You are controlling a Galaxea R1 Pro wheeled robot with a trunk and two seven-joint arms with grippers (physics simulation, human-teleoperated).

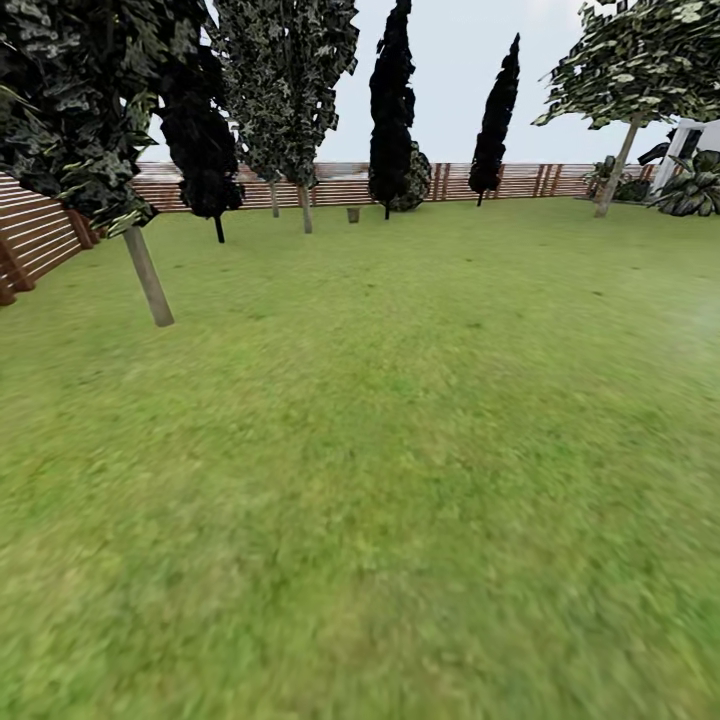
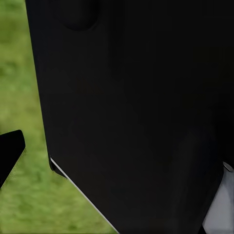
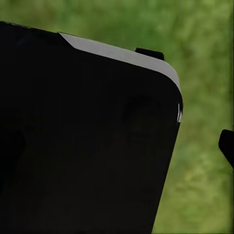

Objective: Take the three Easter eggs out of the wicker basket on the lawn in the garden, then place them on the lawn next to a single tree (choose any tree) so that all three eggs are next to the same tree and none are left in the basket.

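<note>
The lawn point(image 1: 400, 450) spreads wide and green ahead of me in the head view. A tree point(image 1: 148, 276) with a pale slanted trunk and speckled dark leaves stands at the near left. Far off by the fence, a small brownish bucket-shaped thing point(image 1: 352, 214) sits on the grass; it looks like the wicker basket but is too small to be sure. The Easter eggs are out of view. In each wrist view a dark fingertip point(image 2: 9, 152) point(image 3: 227, 146) shows over the grass beside a black panel of my own body point(image 2: 136, 117).
A brown slatted fence point(image 1: 40, 235) rings the garden at left and back. More pale-trunk trees stand at the back point(image 1: 306, 208) and far right point(image 1: 620, 165). Black cone-shaped trees point(image 1: 390, 110) rise along the back fence. A white structure point(image 1: 692, 140) sits at the far right.
</note>
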